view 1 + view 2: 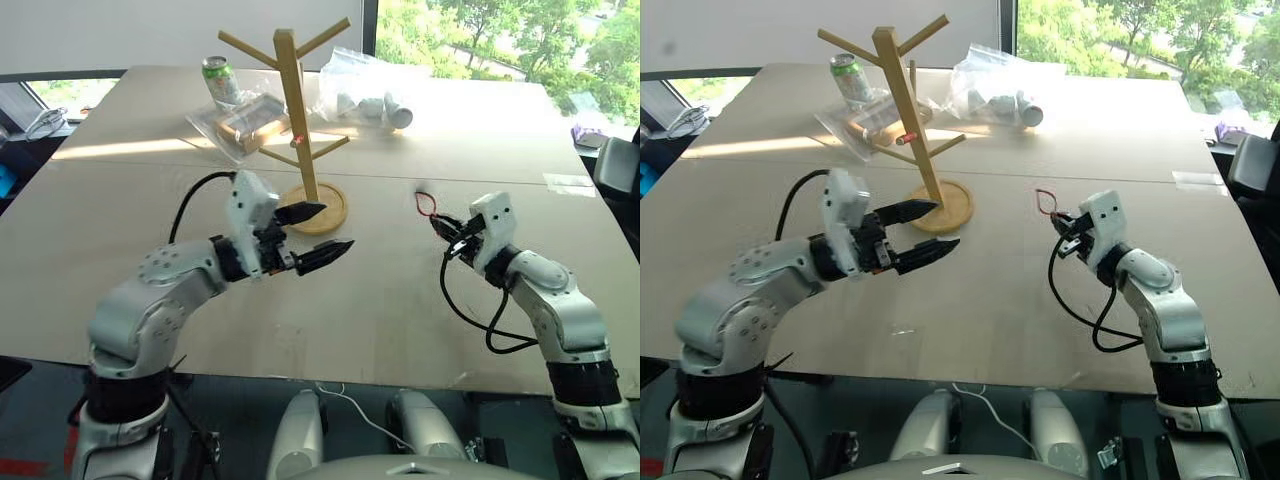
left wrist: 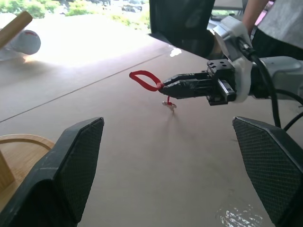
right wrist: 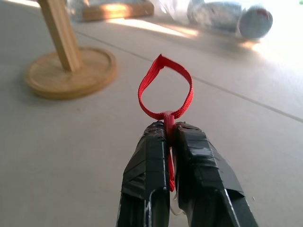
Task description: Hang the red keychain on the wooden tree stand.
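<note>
The right gripper [image 3: 169,142] has its fingers pressed together on the red keychain [image 3: 165,90], pinching the cord just below the loop, clear of the table [image 1: 380,300]. The loop stands out past the fingertips along the gripper's own line, so its long axis runs toward the far left, aimed roughly at the wooden tree stand [image 1: 296,110]. In the left wrist view a small pale key [image 2: 169,104] dangles beneath the fingers, off the tabletop.

The stand is upright on its round disc base [image 1: 330,205], left of the keychain and a little farther away, with bare table between them. Its angled pegs fan out up the post, left and right.

The left gripper [image 1: 322,232] hangs just near of the base, fingers spread, pointing right toward the keychain — nothing between them. One fingertip overlaps the disc's near rim in the head views; there is no contact.

Beyond the stand there's clutter: a green can [image 1: 220,80], a plastic bag with a wooden block [image 1: 245,125], and a second clear bag [image 1: 365,95]. A seam crosses the tabletop behind the grippers, and the near edge runs below both arms.
</note>
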You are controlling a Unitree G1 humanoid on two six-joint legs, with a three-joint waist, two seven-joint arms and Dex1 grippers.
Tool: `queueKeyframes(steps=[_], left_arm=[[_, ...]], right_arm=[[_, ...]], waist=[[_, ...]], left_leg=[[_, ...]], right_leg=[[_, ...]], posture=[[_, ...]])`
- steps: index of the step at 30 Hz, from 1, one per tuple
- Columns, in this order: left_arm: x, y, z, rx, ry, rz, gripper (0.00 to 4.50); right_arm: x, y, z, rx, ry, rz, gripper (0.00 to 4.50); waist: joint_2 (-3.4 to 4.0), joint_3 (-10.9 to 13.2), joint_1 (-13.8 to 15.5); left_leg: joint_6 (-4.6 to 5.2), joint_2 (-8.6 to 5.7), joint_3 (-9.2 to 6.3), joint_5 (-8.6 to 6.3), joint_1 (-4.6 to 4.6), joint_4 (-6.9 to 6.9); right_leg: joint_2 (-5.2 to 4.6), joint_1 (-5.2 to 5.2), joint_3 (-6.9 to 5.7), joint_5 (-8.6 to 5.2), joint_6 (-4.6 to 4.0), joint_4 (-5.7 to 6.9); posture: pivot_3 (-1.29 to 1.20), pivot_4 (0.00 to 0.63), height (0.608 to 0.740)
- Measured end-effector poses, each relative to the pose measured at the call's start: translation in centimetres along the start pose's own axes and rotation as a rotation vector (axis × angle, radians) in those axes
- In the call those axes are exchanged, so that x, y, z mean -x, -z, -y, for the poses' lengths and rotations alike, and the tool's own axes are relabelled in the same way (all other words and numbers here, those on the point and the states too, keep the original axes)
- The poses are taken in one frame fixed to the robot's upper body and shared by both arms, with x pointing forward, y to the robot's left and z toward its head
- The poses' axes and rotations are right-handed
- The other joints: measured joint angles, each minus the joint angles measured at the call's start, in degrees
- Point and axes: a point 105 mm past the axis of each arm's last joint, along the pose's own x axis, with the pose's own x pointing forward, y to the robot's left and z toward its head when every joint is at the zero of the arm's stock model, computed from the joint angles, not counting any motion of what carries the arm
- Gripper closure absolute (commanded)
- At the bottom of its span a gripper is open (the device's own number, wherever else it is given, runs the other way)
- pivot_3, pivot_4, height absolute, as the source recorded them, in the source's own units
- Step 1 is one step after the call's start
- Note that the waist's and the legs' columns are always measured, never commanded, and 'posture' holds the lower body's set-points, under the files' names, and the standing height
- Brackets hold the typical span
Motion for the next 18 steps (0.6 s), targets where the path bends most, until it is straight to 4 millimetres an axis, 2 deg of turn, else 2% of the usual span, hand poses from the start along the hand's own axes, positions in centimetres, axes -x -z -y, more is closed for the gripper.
queueKeyframes(steps=[3,6,10,12,18], left_arm=[[2.2,-0.7,-0.1,0.065,-0.073,0.045,0.00],[3.7,-2.4,-0.9,0.081,-0.145,0.108,0.00],[5.0,-3.6,-1.0,0.120,-0.184,0.161,0.00],[6.4,-3.7,-0.9,0.164,-0.220,0.176,0.00],[7.6,-4.1,-0.7,0.168,-0.275,0.186,0.00]], right_arm=[[-0.5,-2.4,-3.3,0.037,-0.129,0.120,4.45],[-1.7,-4.0,-5.3,0.124,-0.214,0.212,4.45],[-3.9,-5.3,-5.7,0.256,-0.238,0.297,4.45],[-5.7,-5.5,-5.7,0.283,-0.231,0.330,4.45],[-7.8,-6.2,-6.3,0.350,-0.244,0.396,4.45]], waist=[[-0.06,0.0,-0.1],[-0.12,0.1,0.1],[-0.26,0.1,0.1],[-0.26,0.1,-0.3],[-0.31,0.2,0.5]], left_leg=[[0.00,0.05,-0.04,0.00,0.02,0.00],[0.00,0.01,-0.05,0.00,0.01,0.04],[-0.01,0.00,-0.05,0.00,-0.01,0.04],[-0.01,0.04,-0.01,0.01,0.03,0.02],[-0.03,-0.01,-0.04,0.01,0.00,0.02]], right_leg=[[0.05,-0.01,-0.01,0.00,0.00,0.03],[0.00,0.01,-0.05,0.00,-0.01,0.01],[-0.02,0.00,-0.06,0.01,-0.02,0.00],[0.01,-0.01,-0.01,0.01,-0.03,0.03],[-0.08,0.00,-0.08,0.01,-0.04,0.01]], posture=[[0.00,0.150,0.740],[0.00,0.150,0.740],[0.00,0.150,0.740],[0.00,0.150,0.740],[0.00,0.150,0.740]])
